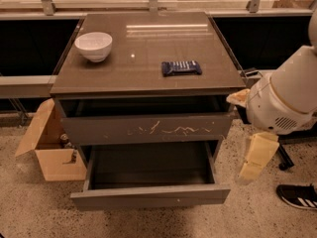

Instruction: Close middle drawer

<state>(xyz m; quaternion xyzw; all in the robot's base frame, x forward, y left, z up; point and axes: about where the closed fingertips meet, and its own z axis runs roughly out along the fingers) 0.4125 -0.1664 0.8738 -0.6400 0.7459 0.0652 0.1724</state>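
The middle drawer (148, 196) is a wide, shallow dark grey-brown drawer, pulled far out at the bottom of the cabinet. Its plain front has one tiny light speck, and its inside looks empty. Above it, the drawer with white scratch marks (148, 128) stands slightly out from the cabinet. My gripper (256, 158) is cream-coloured and hangs below the white arm (285, 95) at the right. It is beside the cabinet's right side, level with the open middle drawer and apart from it.
On the cabinet top (148, 78) stand a white bowl (94, 45) and a dark blue packet (181, 67). An open cardboard box (49, 150) sits on the floor at the left. A shoe (297, 196) is on the floor at the lower right.
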